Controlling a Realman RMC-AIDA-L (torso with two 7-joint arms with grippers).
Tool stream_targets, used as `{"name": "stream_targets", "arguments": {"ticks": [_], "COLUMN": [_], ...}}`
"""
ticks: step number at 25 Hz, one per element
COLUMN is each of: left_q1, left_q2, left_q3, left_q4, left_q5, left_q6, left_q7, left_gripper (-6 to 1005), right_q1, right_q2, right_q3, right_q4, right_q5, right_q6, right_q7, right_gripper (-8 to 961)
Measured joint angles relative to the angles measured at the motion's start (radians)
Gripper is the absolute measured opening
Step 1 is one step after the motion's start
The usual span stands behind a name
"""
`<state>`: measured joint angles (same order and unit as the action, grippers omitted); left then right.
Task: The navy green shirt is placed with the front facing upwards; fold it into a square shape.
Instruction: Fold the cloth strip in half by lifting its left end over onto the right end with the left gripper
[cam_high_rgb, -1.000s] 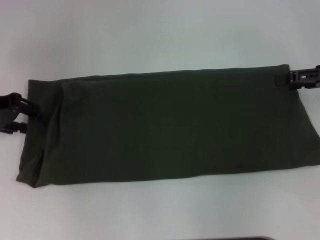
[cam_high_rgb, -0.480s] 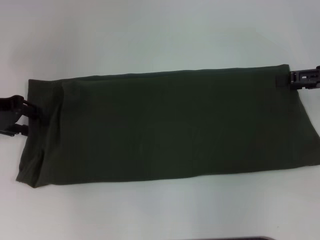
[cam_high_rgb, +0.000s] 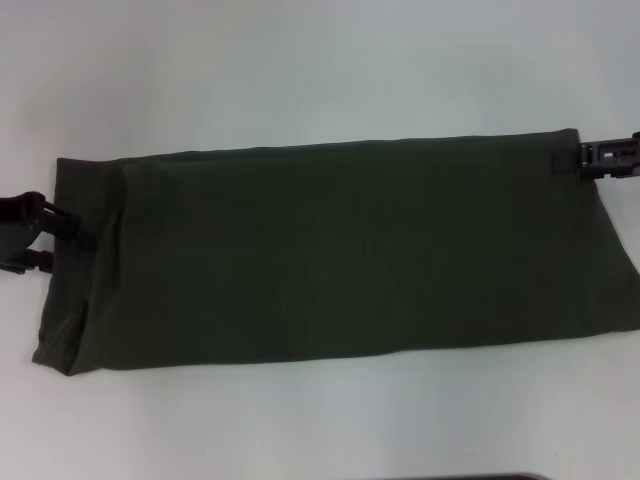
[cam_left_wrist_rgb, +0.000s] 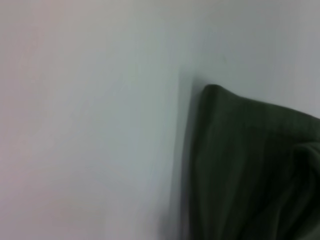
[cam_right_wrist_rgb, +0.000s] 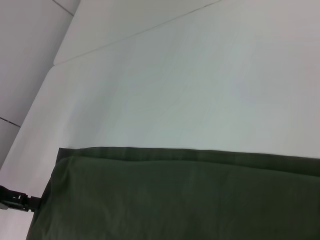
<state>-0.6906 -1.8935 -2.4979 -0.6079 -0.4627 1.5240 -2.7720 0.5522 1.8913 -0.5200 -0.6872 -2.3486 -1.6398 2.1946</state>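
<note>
So in the head view the shirt (cam_high_rgb: 330, 255) is lying across the middle of the white table (cam_high_rgb: 300, 70) as a long band running left to right, plain side up, no lettering showing, so it's looking like the lengthwise folds are already in. The left gripper (cam_high_rgb: 62, 238) is sitting at the shirt's left end with its two fingers spread apart, one a bit farther and one a bit nearer, poking at the edge of the cloth. Compared with a second ago it's creeping inward a touch toward the fabric, and the shirt itself isn't shifting at all. The right gripper (cam_high_rgb: 570, 157) is parked on the far right corner of the band, not moving; can't tell if it's pinching or open there. In the left wrist view I'm only getting a rumpled corner of the shirt (cam_left_wrist_rgb: 250, 165) against bare table, none of that arm's own fingers. In the right wrist view the far edge of the shirt (cam_right_wrist_rgb: 175, 195) is running straight, and the left gripper (cam_right_wrist_rgb: 27, 202) is showing small at the far-off end. My guess: both ends are getting lined up for the crosswise fold that turns this strip into a square.
</note>
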Motion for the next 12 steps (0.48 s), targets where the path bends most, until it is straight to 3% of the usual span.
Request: {"name": "stream_targets", "arguments": {"ticks": [12], "left_q1": [-0.005], "left_q2": [-0.004], "left_q3": [0.007], "left_q4": [0.006], "left_q5": [0.001], "left_q6": [-0.021], "left_q7": [-0.009], "left_gripper": [434], "right_q1": [-0.006], "right_q2": [0.000], "right_q3": [0.000], "right_q4": [0.000], "right_q5": [0.000], "right_q6": [-0.002], "right_q7": [0.003], "right_gripper": [928]}}
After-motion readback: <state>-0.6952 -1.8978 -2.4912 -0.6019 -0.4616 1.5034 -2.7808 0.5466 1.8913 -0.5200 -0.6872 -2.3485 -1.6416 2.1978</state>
